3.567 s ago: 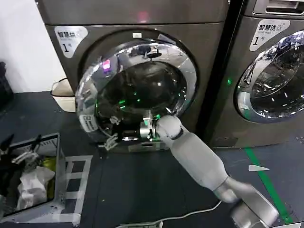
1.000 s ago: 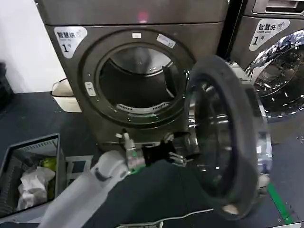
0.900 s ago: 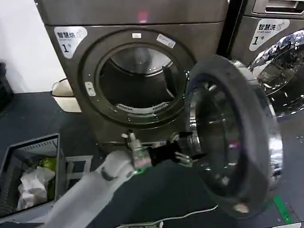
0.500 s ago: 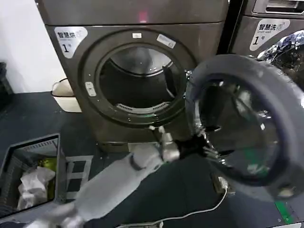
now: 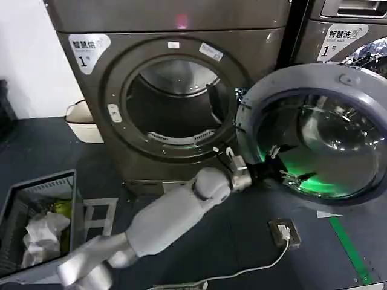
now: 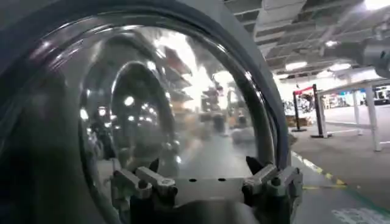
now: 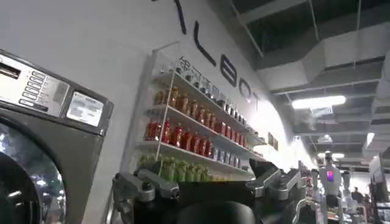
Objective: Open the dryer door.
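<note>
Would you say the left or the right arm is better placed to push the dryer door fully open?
Left, probably. The left gripper is open against the inner glass of the dryer door, which is swung wide. The right gripper faces shelves, away from that door.

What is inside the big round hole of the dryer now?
Inside the dryer opening you can see the shiny metal drum, and no clothes in the part on show. The drum's bottom is hidden behind the front rim.

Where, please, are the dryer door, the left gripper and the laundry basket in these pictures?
dryer door [image 5: 284, 81]: head view, on its grey plastic back ring.
left gripper [image 5: 283, 170]: head view, between its fingertips, against the door's glass.
laundry basket [image 5: 77, 205]: head view, on its near side wall.
</note>
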You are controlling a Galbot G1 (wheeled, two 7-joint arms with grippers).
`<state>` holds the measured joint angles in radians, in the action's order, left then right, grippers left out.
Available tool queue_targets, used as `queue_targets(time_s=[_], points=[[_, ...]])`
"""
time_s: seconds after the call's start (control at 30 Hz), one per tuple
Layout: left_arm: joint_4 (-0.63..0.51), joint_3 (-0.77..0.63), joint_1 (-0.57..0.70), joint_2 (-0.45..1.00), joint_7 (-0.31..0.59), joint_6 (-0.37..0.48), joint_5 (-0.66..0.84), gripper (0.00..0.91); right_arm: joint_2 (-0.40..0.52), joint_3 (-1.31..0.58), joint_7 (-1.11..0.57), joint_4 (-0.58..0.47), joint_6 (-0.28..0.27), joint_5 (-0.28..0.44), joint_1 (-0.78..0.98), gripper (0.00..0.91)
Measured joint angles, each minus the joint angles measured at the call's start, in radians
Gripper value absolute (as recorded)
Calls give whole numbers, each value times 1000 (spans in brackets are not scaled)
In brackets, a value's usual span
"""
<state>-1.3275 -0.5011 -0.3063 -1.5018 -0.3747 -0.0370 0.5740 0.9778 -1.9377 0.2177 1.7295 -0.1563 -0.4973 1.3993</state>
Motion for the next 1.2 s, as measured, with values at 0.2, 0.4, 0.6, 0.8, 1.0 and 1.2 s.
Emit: queue_targets(time_s=[0.2, 0.4, 0.6, 0.8, 1.0, 1.2], points=[[53, -9, 19, -42, 48, -40, -43, 907, -1, 1, 4, 1, 0, 0, -4, 907], [93, -9, 34, -72, 60, -51, -53, 907, -1, 2, 7, 7, 1, 0, -6, 907], [111, -10, 39, -88, 67, -49, -59, 907, -3, -3, 8, 8, 1, 0, -3, 907], [121, -18, 43, -97, 85, -47, -77, 907, -3, -11, 12, 7, 6, -1, 4, 907], [123, -19, 42, -106, 98, -57, -110, 907, -4, -15, 14, 11, 6, 0, 7, 907], [126, -21, 45, -107, 99, -76, -127, 907, -5, -19, 16, 12, 6, -1, 11, 907]])
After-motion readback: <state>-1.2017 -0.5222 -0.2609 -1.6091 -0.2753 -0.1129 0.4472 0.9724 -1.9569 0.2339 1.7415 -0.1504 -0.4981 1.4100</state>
